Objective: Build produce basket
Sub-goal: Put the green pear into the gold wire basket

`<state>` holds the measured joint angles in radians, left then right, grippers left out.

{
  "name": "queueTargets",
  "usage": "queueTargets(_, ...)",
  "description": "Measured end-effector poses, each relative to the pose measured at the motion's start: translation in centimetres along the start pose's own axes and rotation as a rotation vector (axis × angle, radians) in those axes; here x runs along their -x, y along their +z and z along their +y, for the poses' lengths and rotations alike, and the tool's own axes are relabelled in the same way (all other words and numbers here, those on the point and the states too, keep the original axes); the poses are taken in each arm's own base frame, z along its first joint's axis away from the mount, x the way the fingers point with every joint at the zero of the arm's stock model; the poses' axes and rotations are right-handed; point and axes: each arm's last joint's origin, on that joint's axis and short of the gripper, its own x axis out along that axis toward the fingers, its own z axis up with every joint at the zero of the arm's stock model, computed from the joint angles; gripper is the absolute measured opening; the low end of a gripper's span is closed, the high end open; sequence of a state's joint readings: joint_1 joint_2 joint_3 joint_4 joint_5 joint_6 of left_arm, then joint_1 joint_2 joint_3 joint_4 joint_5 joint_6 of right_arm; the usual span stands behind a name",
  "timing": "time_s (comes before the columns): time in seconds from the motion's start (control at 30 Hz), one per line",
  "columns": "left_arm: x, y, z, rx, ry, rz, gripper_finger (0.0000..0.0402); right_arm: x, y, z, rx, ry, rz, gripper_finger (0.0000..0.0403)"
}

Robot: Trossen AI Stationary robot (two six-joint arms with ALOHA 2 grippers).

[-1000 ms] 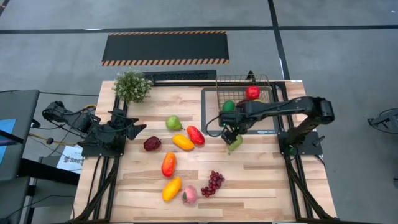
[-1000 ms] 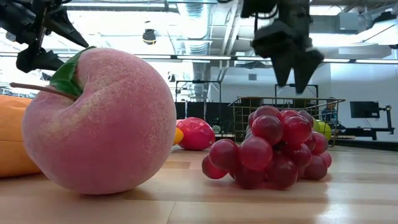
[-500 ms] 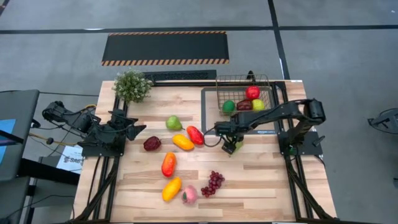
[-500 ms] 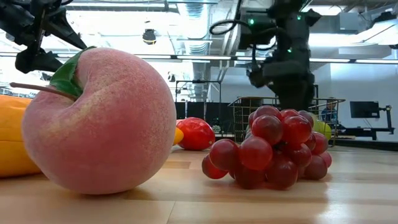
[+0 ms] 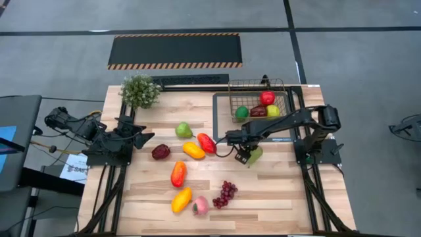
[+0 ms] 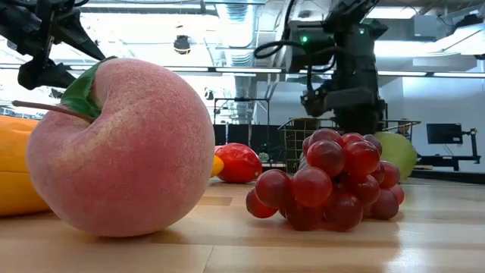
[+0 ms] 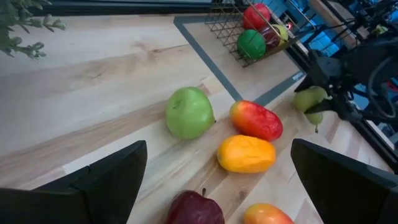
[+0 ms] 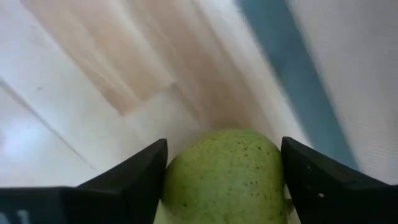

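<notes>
Fingers (image 8: 134,177) of the right gripper (image 5: 247,155) spread either side of a green pear (image 8: 225,174) lying on the table (image 5: 289,191) just outside the basket (image 5: 258,99), likely light, hard and slippery, best pinched across its broad belly, while the left gripper (image 5: 146,136) waits open.

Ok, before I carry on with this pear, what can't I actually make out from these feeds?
- Right gripper contact: in the right wrist view the fingers flank the green pear, but the picture's edge cuts off its lower part, so grip is unclear.
- Basket contents: in the low view the grapes and right arm hide them.
- Peach: hides the table's left side in the low view.
</notes>
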<state>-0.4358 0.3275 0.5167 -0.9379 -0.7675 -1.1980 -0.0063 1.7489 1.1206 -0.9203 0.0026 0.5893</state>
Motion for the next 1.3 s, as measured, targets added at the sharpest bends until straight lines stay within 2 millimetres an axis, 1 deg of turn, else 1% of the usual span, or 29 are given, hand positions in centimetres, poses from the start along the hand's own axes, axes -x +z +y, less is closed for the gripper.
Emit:
queueTargets(0.07,0.0,0.0,0.0,0.001,0.001,-0.003,0.0385,0.7,0.0,-0.1,-0.019,0.018,-0.030,0.0277)
queueTargets(0.27,0.0,0.0,0.0,0.011,0.002,-0.005,0.0385,3.6,-0.5,-0.9,-0.077,0.057,-0.129,0.0274)
queueTargets(0.33,0.0,0.0,0.0,0.012,0.002,-0.005,0.0385,4.9,-0.7,-1.4,-0.105,0.085,-0.171,0.0274)
queueTargets(0.43,0.0,0.0,0.0,0.018,0.002,-0.006,0.0385,7.4,-1.0,-2.3,-0.132,0.125,-0.251,0.0273)
queueTargets(0.53,0.0,0.0,0.0,0.019,0.002,-0.006,0.0385,10.4,-0.9,-4.0,-0.193,0.146,-0.372,0.0273)
queueTargets(0.63,0.0,0.0,0.0,0.021,0.002,-0.007,0.0385,13.2,-0.5,-6.4,-0.268,0.160,-0.500,0.0273)
queueTargets(0.73,0.0,0.0,0.0,0.024,0.005,-0.014,0.0385,15.5,0.1,-9.1,-0.324,0.135,-0.617,0.0272)
queueTargets(0.8,0.0,0.1,0.0,0.037,0.009,-0.026,0.0385,16.3,0.7,-11.1,-0.358,0.090,-0.664,0.0272)
queueTargets(0.9,0.0,0.1,0.0,0.046,0.014,-0.041,0.0385,16.8,1.9,-13.9,-0.417,0.033,-0.720,0.0273)
queueTargets(1.0,0.0,0.1,0.0,0.049,0.016,-0.044,0.0385,16.0,3.2,-16.3,-0.447,-0.021,-0.723,0.0281)
queueTargets(1.13,0.0,0.1,0.1,0.064,0.017,-0.050,0.0385,13.6,5.3,-18.9,-0.491,-0.080,-0.650,0.0287)
queueTargets(1.3,0.0,0.2,0.1,0.080,0.018,-0.054,0.0385,10.0,7.7,-21.4,-0.522,-0.130,-0.562,0.0289)
